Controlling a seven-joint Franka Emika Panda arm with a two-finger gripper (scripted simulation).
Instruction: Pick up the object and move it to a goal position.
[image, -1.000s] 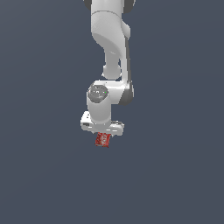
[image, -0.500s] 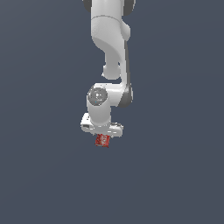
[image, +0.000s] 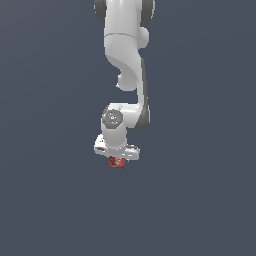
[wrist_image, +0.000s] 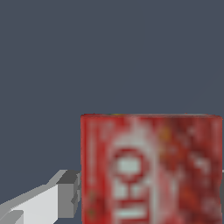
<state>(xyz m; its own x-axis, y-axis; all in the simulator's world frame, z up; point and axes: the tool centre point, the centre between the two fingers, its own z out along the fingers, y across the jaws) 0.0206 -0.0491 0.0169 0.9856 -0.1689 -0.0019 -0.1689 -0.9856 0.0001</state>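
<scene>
The single white arm (image: 125, 60) had moved only a little over the last second: its wrist and hand sat slightly lower in the exterior view, while the upper link had swung into a straighter hang. That read as the picking phase of the task, with the hand just come down over the box and the goal not marked anywhere in the pictures.

There was one gripper (image: 117, 159), pointing down near the middle of the exterior view, and it was around the red box (image: 117, 162), which still stood on the ground just beneath the hand with plain dark ground all around it. In the wrist view one grey finger (wrist_image: 65, 192) was at the side of that box (wrist_image: 151, 168).

Count: one arm, one gripper, one box.
</scene>
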